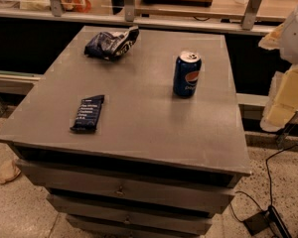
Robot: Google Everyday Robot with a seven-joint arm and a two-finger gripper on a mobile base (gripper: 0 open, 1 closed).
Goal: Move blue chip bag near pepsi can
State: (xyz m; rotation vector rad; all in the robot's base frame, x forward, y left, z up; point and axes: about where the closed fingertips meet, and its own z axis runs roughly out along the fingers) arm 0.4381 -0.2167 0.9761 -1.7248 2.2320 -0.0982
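Blue chip bag [111, 43] far left, long axis left-right, pepsi can [187, 74] upright — gripper [287, 95] right edge, state unclear

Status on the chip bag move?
Gripper at right edge, off the table. Blue chip bag at far-left corner, apart from pepsi can, not yet moved. Nothing between them; bar wrapper sits front-left, out of the path.
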